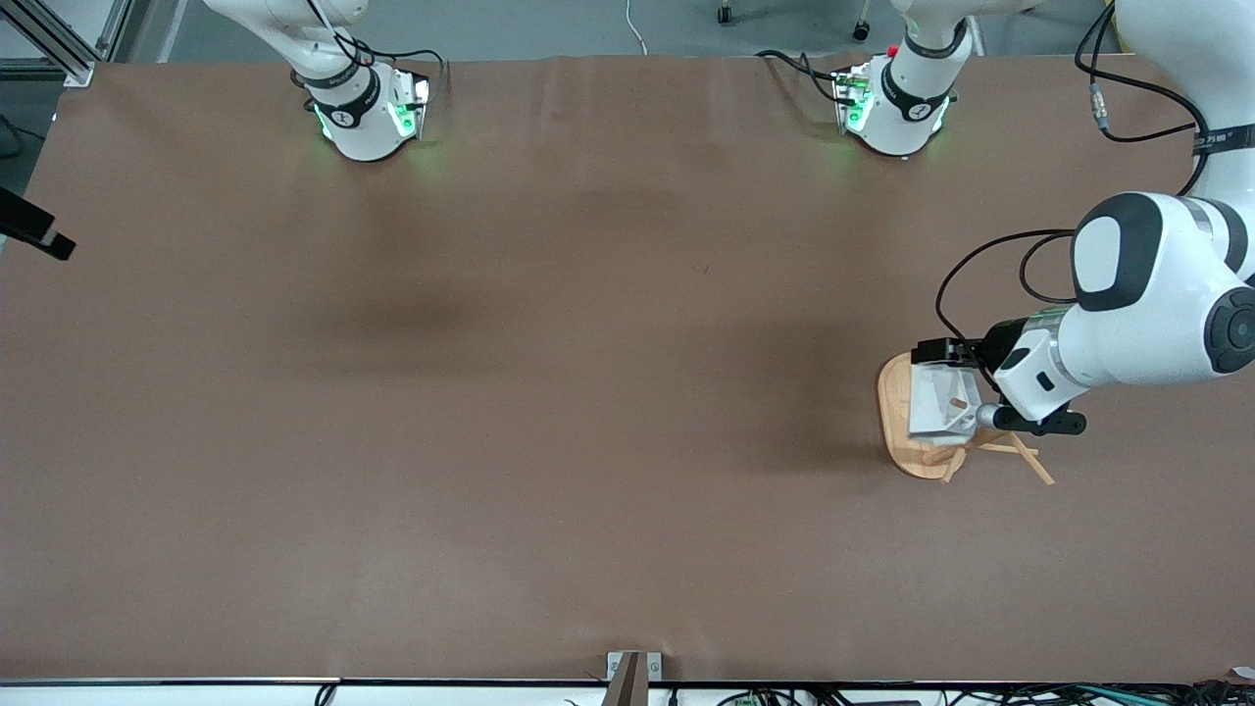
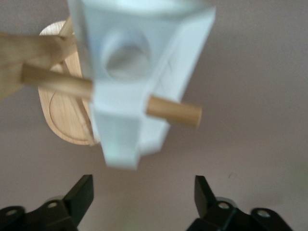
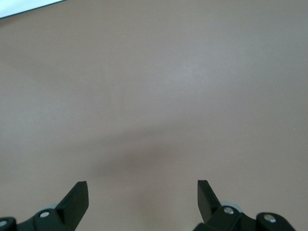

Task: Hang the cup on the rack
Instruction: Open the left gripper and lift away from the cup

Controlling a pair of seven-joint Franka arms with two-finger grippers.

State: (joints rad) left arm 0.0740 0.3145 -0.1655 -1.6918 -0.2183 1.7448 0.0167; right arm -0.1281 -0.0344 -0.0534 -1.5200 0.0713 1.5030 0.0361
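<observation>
The white faceted cup hangs on a slanted peg of the bamboo rack near the left arm's end of the table. In the left wrist view the cup sits on a peg whose tip sticks out past it, with the oval base below. The round hole in the tab faces the camera. My left gripper is beside the cup, and in its wrist view the gripper is open, empty and apart from the cup. My right gripper is open and empty over bare table.
More rack pegs stick out toward the front camera from the post. The brown table spreads wide toward the right arm's end. A black object juts in at that end's edge.
</observation>
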